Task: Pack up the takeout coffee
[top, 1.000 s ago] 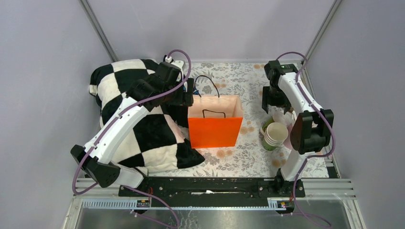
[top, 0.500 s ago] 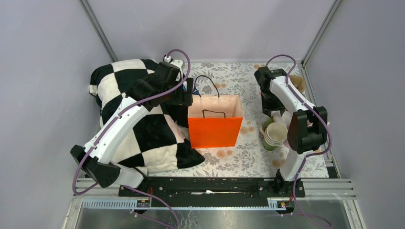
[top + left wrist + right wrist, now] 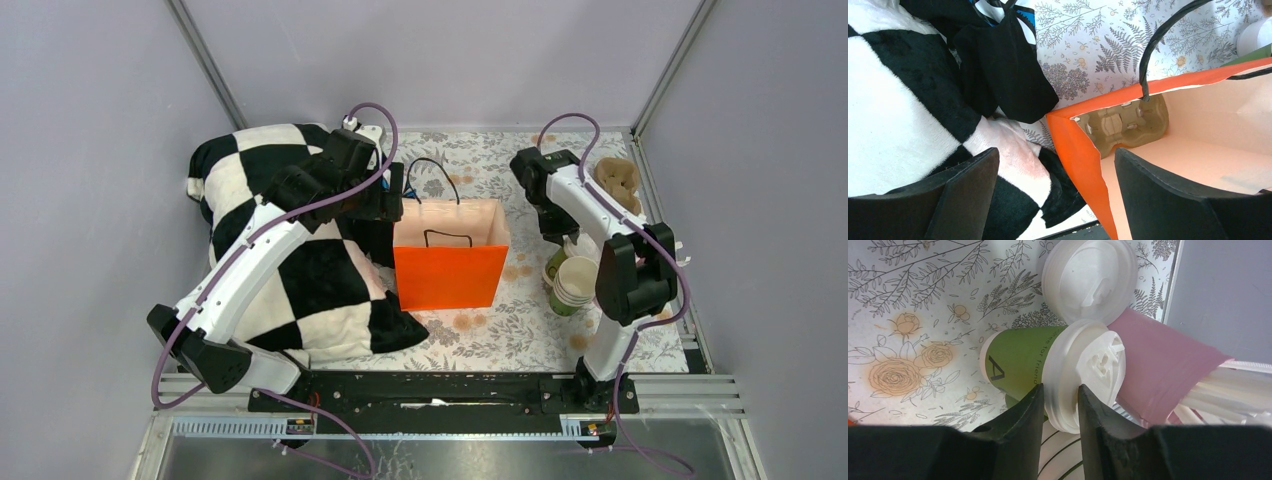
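Note:
The takeout coffee (image 3: 1023, 365), a green cup with a white lid (image 3: 1088, 370), stands among the cups at the right; in the top view (image 3: 556, 262) only a sliver of it shows under the arm. My right gripper (image 3: 1060, 402) is part open over the rim of its lid, one finger on each side, and sits above it in the top view (image 3: 563, 238). My left gripper (image 3: 1055, 170) is open and straddles the left wall of the orange paper bag (image 3: 1083, 155), holding nothing. The bag (image 3: 450, 275) stands open mid-table.
A stack of lidless green cups (image 3: 577, 283) stands just in front of the coffee. A pink cup of white sticks (image 3: 1168, 365) and loose white lids (image 3: 1090, 277) touch it. A cardboard carrier (image 3: 1123, 120) lies inside the bag. A checkered pillow (image 3: 290, 280) fills the left.
My right arm has swung left and partly closed its gripper over the coffee, uncovering a brown object at the back right. The left arm and the bag have not moved.

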{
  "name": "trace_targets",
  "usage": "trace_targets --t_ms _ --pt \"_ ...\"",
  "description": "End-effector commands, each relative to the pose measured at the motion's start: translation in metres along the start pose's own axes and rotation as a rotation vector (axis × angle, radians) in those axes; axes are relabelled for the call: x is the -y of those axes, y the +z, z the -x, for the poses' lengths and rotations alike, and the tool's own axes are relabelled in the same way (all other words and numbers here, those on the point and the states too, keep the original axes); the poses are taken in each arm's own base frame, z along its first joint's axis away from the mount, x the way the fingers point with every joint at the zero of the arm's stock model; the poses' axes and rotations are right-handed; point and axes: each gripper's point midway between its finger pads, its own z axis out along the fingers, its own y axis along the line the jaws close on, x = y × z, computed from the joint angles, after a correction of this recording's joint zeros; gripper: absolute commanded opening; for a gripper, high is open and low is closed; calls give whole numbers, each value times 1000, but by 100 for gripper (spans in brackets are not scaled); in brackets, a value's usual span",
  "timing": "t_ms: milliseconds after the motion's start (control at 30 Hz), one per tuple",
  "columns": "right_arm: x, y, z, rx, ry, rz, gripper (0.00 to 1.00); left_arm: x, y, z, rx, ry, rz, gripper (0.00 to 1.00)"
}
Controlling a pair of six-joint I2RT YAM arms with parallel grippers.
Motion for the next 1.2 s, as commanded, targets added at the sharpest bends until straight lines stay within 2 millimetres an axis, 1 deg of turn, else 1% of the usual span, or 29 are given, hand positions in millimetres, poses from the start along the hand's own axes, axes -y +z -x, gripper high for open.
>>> trace_targets --t_ms 0,100,300,333,467,567,700,933,1000,1067,1167 --pt "0 -10 -7 17 71 -48 34 2 -15 15 76 1 -27 89" --pt "-6 -15 -10 25 87 -46 35 2 -17 15 79 0 -30 89" --pt "-26 -24 -18 19 119 16 40 2 -20 12 84 0 -38 89" --pt "-29 -26 -18 19 123 30 42 2 -21 12 85 2 -40 89" --pt "-40 -29 -22 2 132 77 52 0 -23 10 88 0 -40 89" --pt "-43 -32 -24 -5 140 99 56 -1 -26 9 94 0 -37 89" --pt "-40 -42 -24 5 151 129 60 -1 -27 9 98 -2 -39 89" --pt "-35 -77 -21 27 175 236 71 0 -26 10 97 -3 -45 89" --pt "-30 -85 -19 50 189 256 79 0 -25 10 95 -4 -44 89" --pt "-25 -89 -15 65 206 281 86 1 -24 10 93 -3 -45 89" --pt "-18 -82 -7 42 241 358 96 3 -23 10 88 -4 -51 89"
